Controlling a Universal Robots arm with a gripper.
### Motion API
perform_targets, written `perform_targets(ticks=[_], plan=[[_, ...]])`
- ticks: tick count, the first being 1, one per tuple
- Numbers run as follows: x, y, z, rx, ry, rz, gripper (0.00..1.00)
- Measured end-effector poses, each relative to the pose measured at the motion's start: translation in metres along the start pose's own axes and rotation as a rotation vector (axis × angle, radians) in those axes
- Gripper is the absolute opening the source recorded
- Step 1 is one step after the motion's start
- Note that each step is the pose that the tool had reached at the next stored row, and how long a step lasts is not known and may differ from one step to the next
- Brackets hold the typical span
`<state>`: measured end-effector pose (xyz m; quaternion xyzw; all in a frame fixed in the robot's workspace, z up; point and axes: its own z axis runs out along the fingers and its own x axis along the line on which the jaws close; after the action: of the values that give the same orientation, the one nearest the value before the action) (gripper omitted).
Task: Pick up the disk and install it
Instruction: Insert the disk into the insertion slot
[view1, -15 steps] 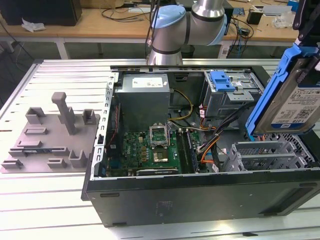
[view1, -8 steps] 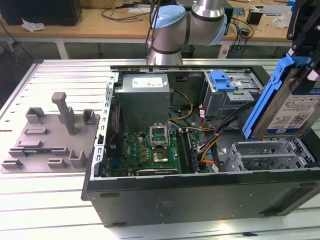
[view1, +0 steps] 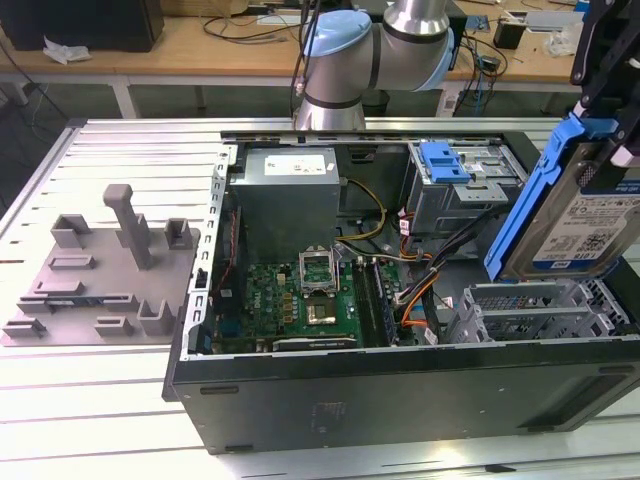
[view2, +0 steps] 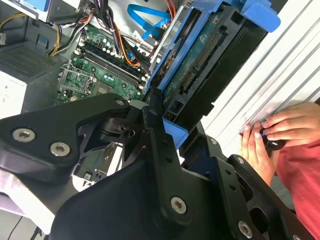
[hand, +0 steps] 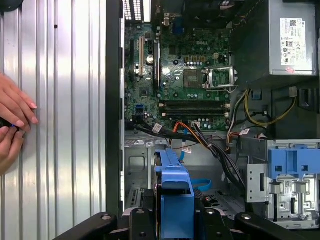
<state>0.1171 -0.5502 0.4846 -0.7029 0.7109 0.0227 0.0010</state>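
My gripper (view1: 603, 100) is shut on the disk (view1: 590, 225). It holds the silver drive, with its white-and-blue label and blue carrier frame, tilted upright in the air at the exterior view's right. The disk hangs over the right end of the open computer case (view1: 400, 385), above a metal drive bay (view1: 540, 310). In the second wrist view the disk (view2: 210, 65) shows its circuit-board underside, clamped between my black fingers (view2: 156, 125). The first wrist view looks along the blue edge of the disk (hand: 175, 192), over the case floor.
Inside the case lie a green motherboard (view1: 300, 300), a grey power supply (view1: 285, 195), loose cables (view1: 420, 275) and a drive cage with a blue bracket (view1: 445, 160). A grey fixture plate with posts (view1: 100, 270) sits at the exterior view's left. A person's hands (view2: 280, 132) rest on the ribbed table beside the case.
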Motion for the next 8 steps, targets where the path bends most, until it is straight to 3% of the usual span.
perform_targets(ticks=[8], plan=[[0.0001, 0.0017, 0.0041, 0.0026, 0.0000, 0.000, 0.37]])
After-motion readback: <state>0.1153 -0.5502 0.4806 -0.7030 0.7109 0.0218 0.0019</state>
